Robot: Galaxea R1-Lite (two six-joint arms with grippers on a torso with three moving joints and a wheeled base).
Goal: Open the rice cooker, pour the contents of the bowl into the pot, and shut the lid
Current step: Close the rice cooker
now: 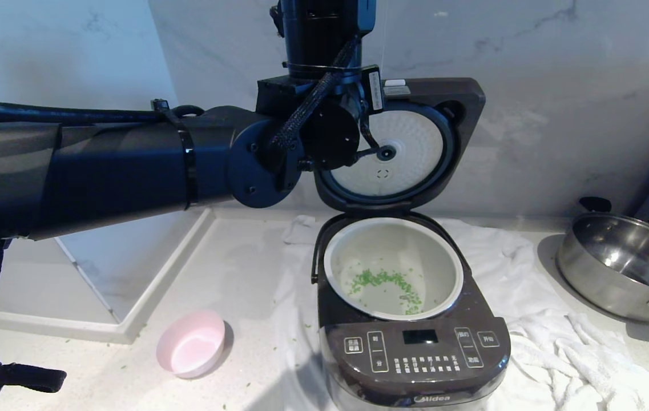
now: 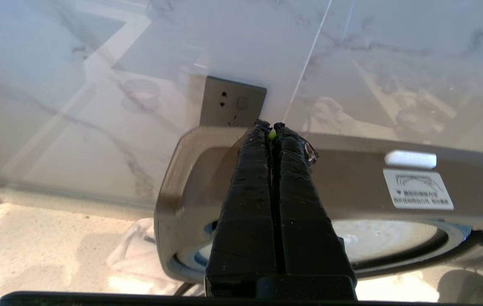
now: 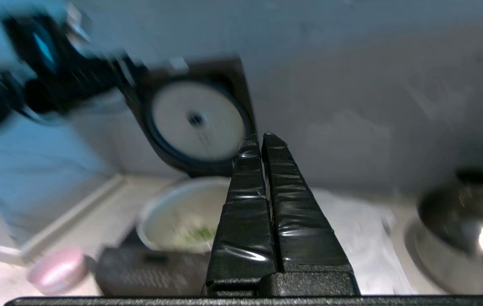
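A: Where is the cooker (image 1: 415,348) sitting?

B: It is sitting on a white towel (image 1: 535,342) on the worktop (image 1: 130,371), with its control panel facing the robot. The lid (image 1: 461,108) is standing upright at the back, showing its white dimpled plate (image 1: 410,148).

A: And the pot (image 1: 455,274)?

B: It is resting in the cooker's body, and the green bits (image 1: 384,281) are lying scattered over its floor. A few more green specks are lying loose on the worktop.

A: Is the bowl (image 1: 192,344) holding anything?

B: No green is showing inside it. It is standing on the worktop to the left of the cooker, apart from it, upright, with its inside seen from above.

A: What is the left arm doing?

B: It is reaching across from the left, up beside the raised lid. In the wrist view the left hand (image 2: 272,127) is pressed together, with one green bit (image 2: 272,134) caught between the tips. The tips are pointing at the lid's top edge; whether they are touching it is not clear.

A: The right hand (image 3: 262,142)?

B: Its fingers are also lying together, gripping nothing. It is hanging above the worktop, looking down on the cooker, the bowl and the steel pan (image 1: 624,265) that is standing to the cooker's right.
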